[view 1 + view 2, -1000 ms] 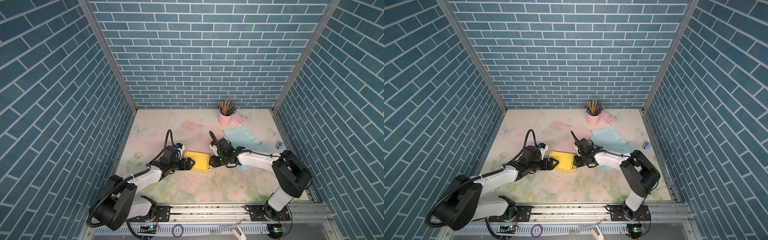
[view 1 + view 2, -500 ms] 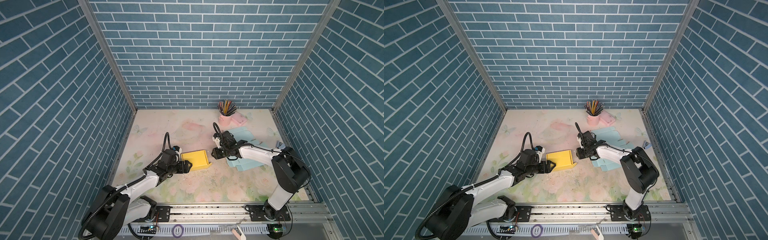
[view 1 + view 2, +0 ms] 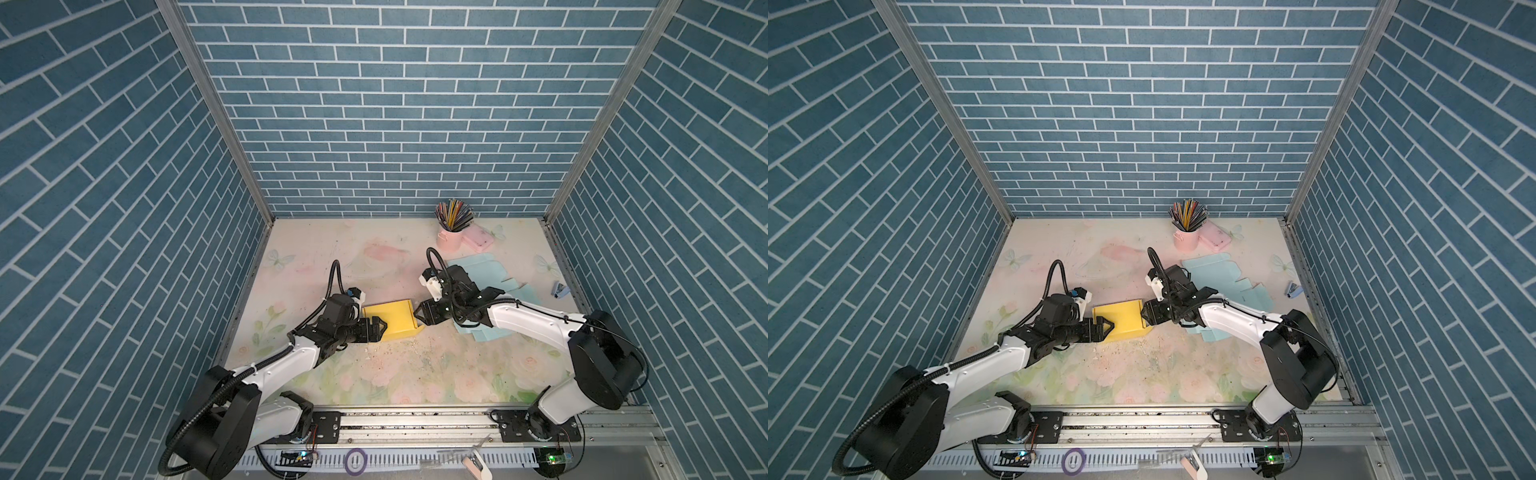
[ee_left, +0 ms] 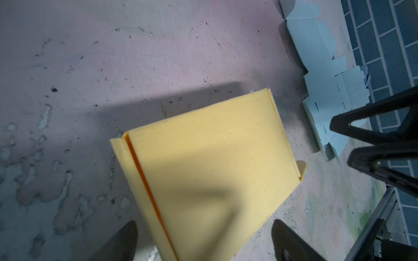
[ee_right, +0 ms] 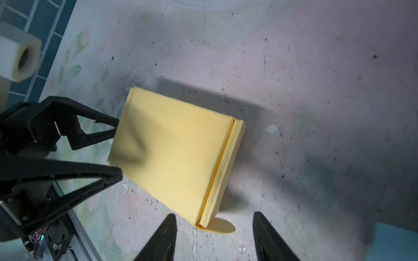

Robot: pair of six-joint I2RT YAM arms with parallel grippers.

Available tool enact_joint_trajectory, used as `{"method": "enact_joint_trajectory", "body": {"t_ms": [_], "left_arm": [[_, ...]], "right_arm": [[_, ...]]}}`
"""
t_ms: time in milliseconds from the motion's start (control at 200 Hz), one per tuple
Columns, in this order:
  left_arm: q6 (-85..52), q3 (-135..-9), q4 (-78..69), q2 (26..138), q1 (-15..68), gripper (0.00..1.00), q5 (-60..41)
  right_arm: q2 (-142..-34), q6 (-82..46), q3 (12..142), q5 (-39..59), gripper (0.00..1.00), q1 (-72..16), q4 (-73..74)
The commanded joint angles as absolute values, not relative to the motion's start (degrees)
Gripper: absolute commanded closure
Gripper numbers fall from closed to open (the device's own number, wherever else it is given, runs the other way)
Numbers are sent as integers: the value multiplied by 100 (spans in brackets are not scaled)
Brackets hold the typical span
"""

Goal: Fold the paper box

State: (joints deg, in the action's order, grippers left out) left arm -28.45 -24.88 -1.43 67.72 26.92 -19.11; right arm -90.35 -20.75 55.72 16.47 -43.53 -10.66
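Since a second ago the right gripper (image 3: 420, 318) has spread and come off the closed yellow box (image 3: 390, 319), which lies on the table (image 3: 374, 374) between the arms, left gripper (image 3: 382, 327) spread astride its other end; folding looks nearly done, and its rounded tab (image 5: 220, 226) wants tucking next.

Shot from high above the 6 o'clock edge, tilted toward 12, far enough for the whole table (image 3: 374, 374) in both top views. Taken close over the shared yellow box (image 4: 210, 171): from 9 on the left wrist, from 3 on the right.
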Motion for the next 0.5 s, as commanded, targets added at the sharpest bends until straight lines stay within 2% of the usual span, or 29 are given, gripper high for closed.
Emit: {"method": "enact_joint_trajectory", "body": {"t_ms": [0,70,235,495], "left_arm": [[-2620,-2686,280,6550,2677,4,-1648],[-2493,-2875,403,6685,2627,3,-1769],[-2434,-3070,298,7092,2619,3,-1878],[-2479,-3191,-84,7757,2558,3,-1965]], "right_arm": [[-9158,-1900,5645,1901,39,-4287,-1124],[-9120,-1908,5419,2323,33,-4302,-972],[-9117,-1897,4866,2470,24,-4297,-557],[-9575,-1815,4775,2998,28,-4307,-77]]}}
